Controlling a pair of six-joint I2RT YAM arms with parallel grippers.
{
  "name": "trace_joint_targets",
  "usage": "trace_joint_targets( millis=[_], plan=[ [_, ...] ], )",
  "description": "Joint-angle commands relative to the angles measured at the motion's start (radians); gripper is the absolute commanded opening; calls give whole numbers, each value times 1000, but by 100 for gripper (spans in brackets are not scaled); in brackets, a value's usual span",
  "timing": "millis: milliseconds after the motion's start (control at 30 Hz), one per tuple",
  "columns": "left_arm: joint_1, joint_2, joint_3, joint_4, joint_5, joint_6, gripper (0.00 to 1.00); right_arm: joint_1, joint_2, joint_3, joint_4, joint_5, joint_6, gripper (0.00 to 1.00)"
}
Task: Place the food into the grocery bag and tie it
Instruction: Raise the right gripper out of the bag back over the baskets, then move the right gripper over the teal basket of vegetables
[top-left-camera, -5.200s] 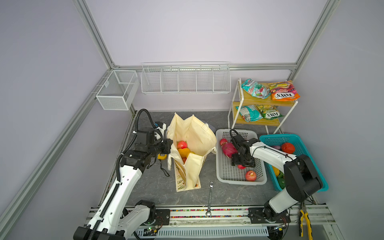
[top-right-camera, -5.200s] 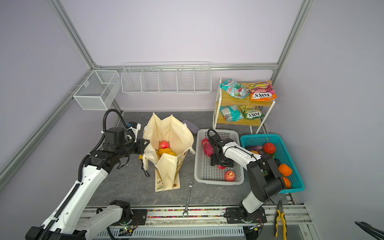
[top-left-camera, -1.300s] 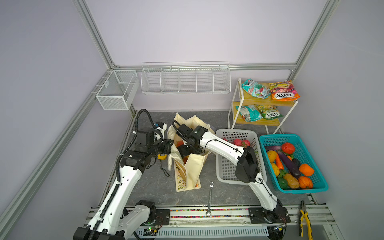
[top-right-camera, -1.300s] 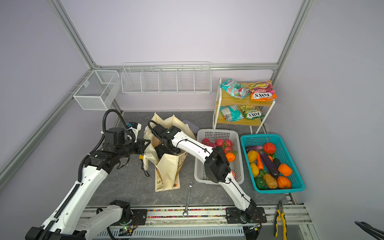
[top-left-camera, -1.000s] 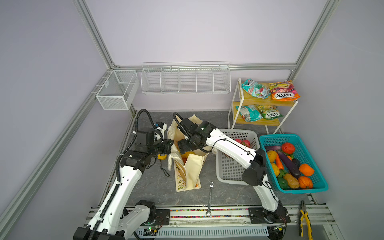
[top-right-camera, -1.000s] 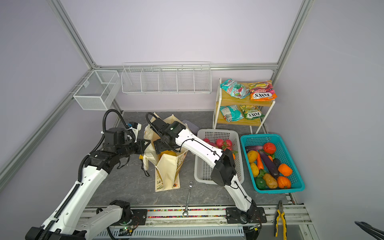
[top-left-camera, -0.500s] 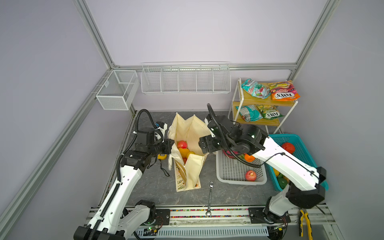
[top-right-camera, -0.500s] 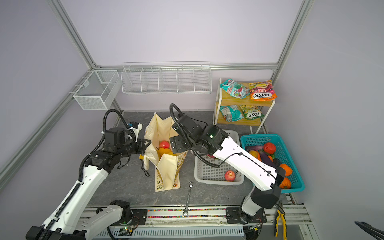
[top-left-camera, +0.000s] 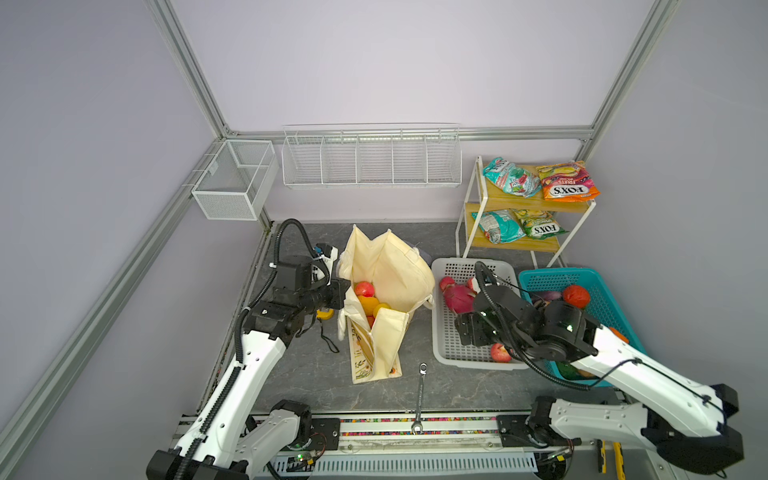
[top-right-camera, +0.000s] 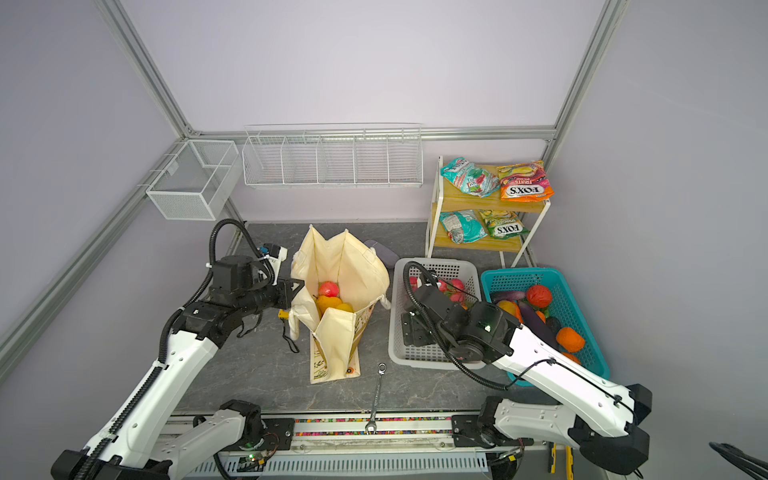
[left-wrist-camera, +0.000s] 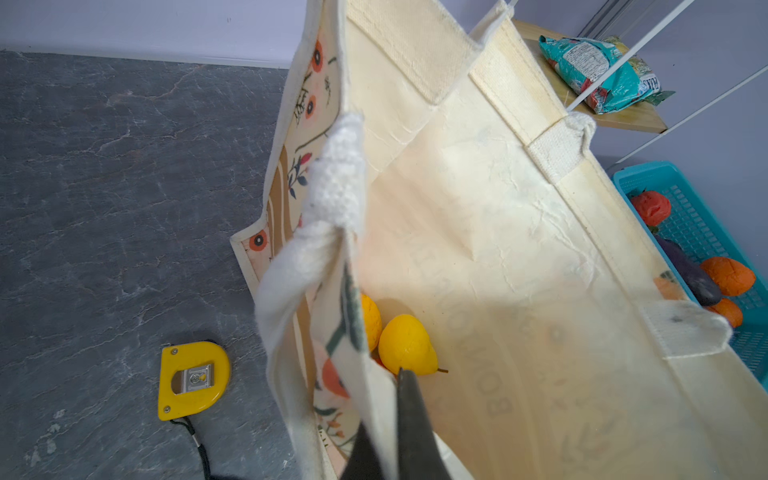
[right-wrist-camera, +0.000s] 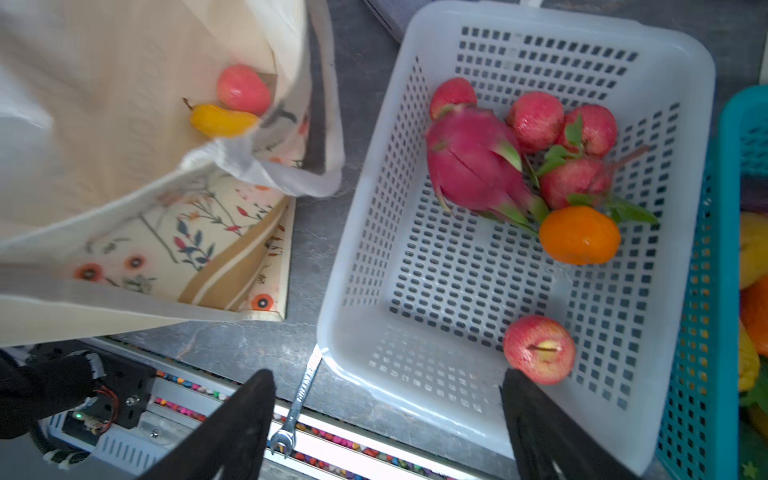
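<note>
- Left gripper (top-left-camera: 338, 293) clamped on the bag (top-left-camera: 400, 269) rim.
- Right gripper (right-wrist-camera: 388, 380) spread wide, empty, above the grey basket (right-wrist-camera: 665, 54), near an apple (right-wrist-camera: 539, 348).

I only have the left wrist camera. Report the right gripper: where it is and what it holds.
Observer: The right gripper hangs above the white basket, jaws wide apart, holding nothing.
Operator: List what is in that basket.
Observer: A dragon fruit, an orange, a cluster of red fruits, and a lone apple lying nearest the gripper.
Operator: Name anything in the bag besides my yellow pear.
Observer: A red apple lies in the bag, next to the pear.
</note>
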Motion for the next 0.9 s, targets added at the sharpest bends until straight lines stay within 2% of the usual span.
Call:
trace_joint_targets(
  millis=[0, 267, 567, 733, 867],
  plan=[
    [-6, -8, -13, 24, -2, 24, 0, -6, -60, -51, -109, 96, 103, 88],
    [-6, -11, -10, 23, 6, 19, 0, -48, -188, -116, -238, 189, 145, 88],
    [-7, -5, -10, 20, 8, 15, 0, -176, -278, -137, -349, 247, 113, 88],
    [-8, -10, -4, 14, 22, 8, 0, -261, -267, -160, -338, 255, 60, 88],
    [-9, -24, -9, 20, 16, 5, 0, -356, -189, -146, -302, 175, 1, 88]
  ],
)
